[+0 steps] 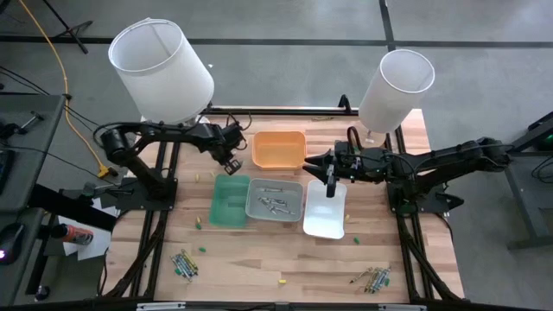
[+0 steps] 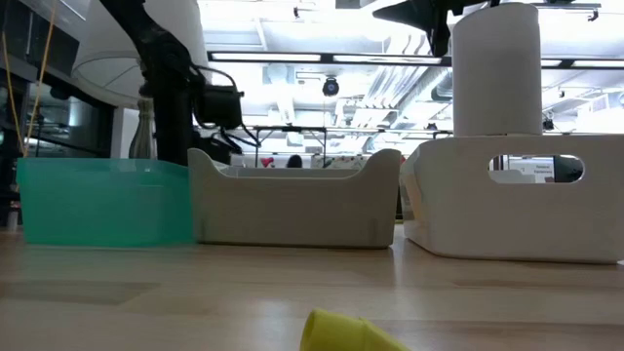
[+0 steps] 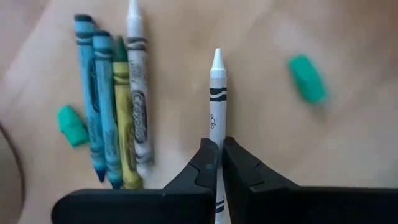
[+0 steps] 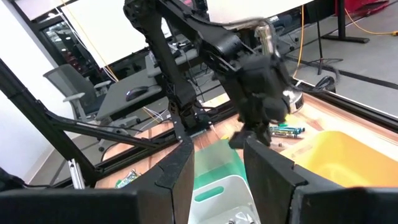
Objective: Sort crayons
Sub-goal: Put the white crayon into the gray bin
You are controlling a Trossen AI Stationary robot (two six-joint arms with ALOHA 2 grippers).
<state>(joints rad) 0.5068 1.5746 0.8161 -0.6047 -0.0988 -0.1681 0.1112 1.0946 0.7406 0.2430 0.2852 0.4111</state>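
My left gripper [image 3: 219, 163] is shut on a white crayon [image 3: 216, 93] at the table's far left, beyond the green tray [image 1: 230, 200]. Beside it on the wood lies a row of loose crayons [image 3: 115, 118]: two blue, one yellow-green and one white. My right gripper [image 4: 214, 165] hangs open and empty above the white tray [image 1: 326, 212]. The grey tray [image 1: 275, 199] holds several crayons. Near the front edge lie further crayon heaps, one at the left [image 1: 183, 263] and one at the right [image 1: 376, 278]. My left gripper pinches the white crayon's paper-wrapped shaft [image 3: 216, 129] between its two fingertips, about midway along it. The fingers come steeply from above. The crayon runs lengthwise through the gap, tip [image 3: 217, 57] pointing away from the wrist. Whether it is clear of the table I cannot tell.
The orange tray [image 1: 278, 149] stands behind the grey one. Two white cylinders [image 1: 161, 71] [image 1: 394, 88] stand at the far corners. Green crayon bits [image 3: 307, 78] [image 3: 72, 124] lie near the left gripper, and a yellow bit [image 2: 341, 333] lies near the front edge.
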